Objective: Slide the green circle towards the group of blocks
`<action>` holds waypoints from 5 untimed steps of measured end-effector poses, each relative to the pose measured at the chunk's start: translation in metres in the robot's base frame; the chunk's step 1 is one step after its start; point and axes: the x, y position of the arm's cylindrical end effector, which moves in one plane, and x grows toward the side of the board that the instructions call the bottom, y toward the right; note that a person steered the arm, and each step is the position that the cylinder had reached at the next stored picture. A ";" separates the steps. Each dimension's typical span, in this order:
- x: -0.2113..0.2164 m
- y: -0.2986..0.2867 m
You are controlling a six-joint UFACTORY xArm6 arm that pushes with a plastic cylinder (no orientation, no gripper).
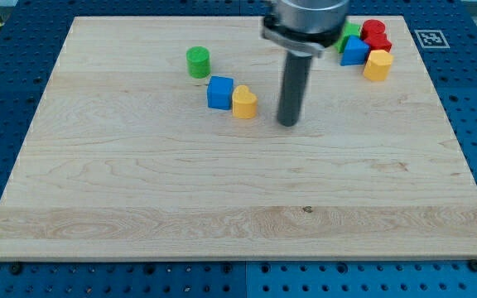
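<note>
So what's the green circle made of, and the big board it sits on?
The green circle looks like painted wood or plastic: smooth, even colour with a slight sheen, so I can't tell which. The board looks like pale unpainted wood, with visible grain lines and a small dark knot. My tip touches no block.

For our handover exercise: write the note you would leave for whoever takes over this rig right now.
My tip rests on the board, touching no block, right of the yellow heart.
The green circle stands alone, up-left of the blue cube, which sits against the heart.
The group of blocks sits at the view's top right, partly hidden by the arm.
Done: nothing visible.
Left: get behind the green circle and push it right.
</note>
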 end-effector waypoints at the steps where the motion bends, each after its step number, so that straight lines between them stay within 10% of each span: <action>1: 0.000 -0.052; 3: -0.015 -0.123; 5: -0.121 -0.140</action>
